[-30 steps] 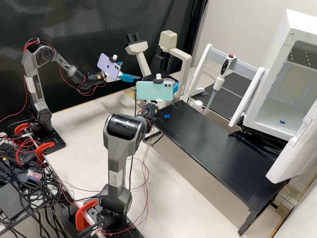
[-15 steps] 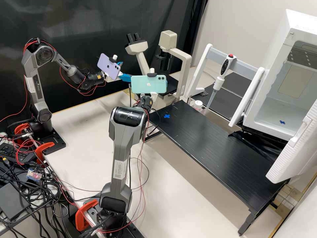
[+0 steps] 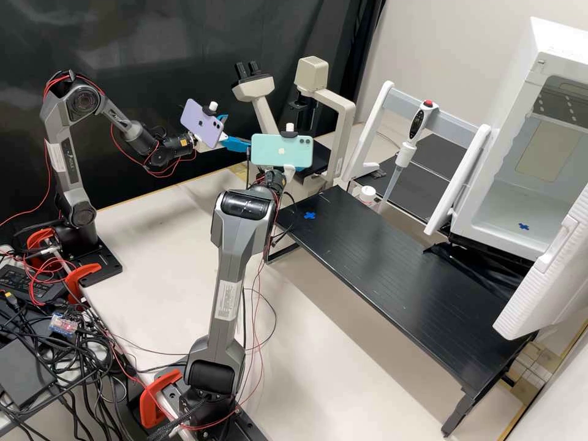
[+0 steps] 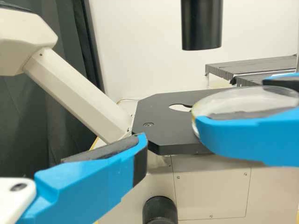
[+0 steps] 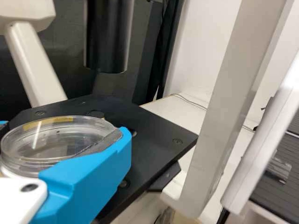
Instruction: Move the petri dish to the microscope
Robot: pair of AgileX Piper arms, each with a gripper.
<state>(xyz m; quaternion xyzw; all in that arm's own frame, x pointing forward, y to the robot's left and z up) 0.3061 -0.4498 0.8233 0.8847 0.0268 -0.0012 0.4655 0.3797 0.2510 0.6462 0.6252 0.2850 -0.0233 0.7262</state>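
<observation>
While clamped on the clear round petri dish [image 5: 60,140], the right gripper [image 3: 299,169] has advanced toward the beige binocular microscope [image 3: 254,89]; the left gripper [image 3: 237,130] stands open.

I've a gap btwn the black tube [image 5: 107,42] & black stage [image 5: 156,128]; the pale post [image 5: 224,102] blocks me on 1 side.

The place is a lab, judging by the microscope [image 3: 254,89] at the table's [image 3: 147,245] far edge, the upright pipette [image 3: 418,122] and the petri dish [image 5: 60,140].
</observation>
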